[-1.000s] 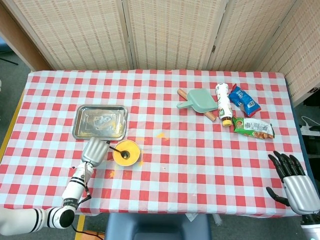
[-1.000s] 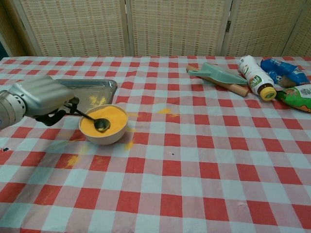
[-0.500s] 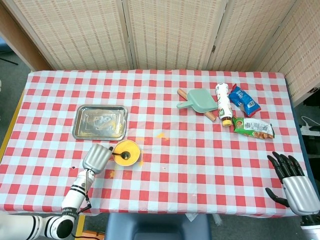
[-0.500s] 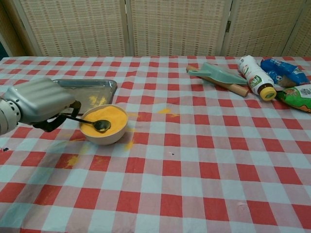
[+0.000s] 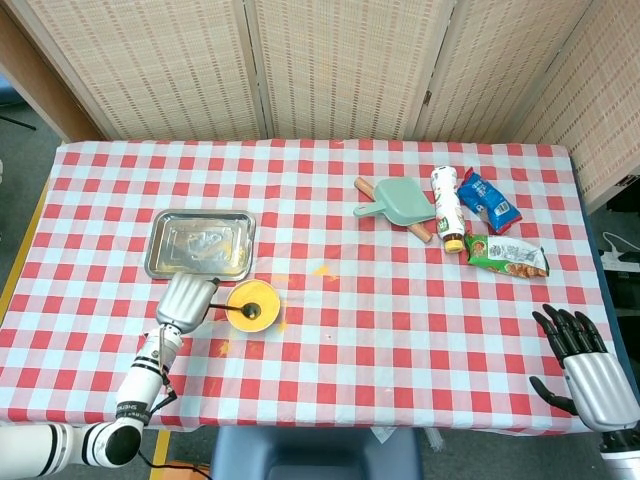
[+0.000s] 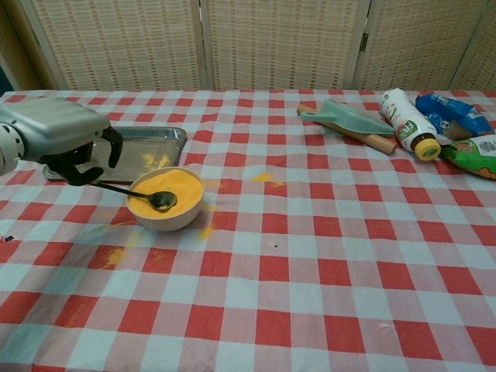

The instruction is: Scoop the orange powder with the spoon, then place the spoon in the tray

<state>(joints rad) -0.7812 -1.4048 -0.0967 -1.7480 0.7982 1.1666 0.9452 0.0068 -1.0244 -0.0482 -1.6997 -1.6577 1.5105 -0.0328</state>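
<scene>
L silver robotic hand [image 6: 58, 139] grips handle of the dark metal spoon [image 6: 147, 195] w/ its bowl resting in the orange powder of the small round cream bowl [image 6: 166, 200], just in front of the shiny steel tray [image 6: 147, 141]; R silver-black hand [image 5: 588, 370] empty, fingers spread, at right table edge.

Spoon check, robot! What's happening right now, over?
Left hand holds dark metal spoon, bowl end in orange powder bowl. Right hand open, idle. Silver metal tray just behind the bowl, path clear.
</scene>
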